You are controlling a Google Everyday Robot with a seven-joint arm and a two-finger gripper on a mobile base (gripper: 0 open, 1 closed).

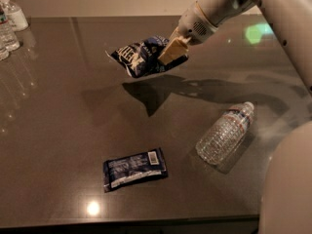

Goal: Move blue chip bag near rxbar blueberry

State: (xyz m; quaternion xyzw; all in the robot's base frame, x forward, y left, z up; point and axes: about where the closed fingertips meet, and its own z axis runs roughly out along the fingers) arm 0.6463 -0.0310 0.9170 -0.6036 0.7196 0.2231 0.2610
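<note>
- The gripper [171,52] is at the upper middle of the view, its 2 tan fingers clamped on the right end of the blue chip bag [139,56].
- The bag juts left from the jaws, clear of the table [58,111], with its shadow just below them.
- The rxbar blueberry [134,168] lies flat well below the jaws, slightly to their left.
- 1 water bottle [224,134] lies on its side below and right of the jaws.
</note>
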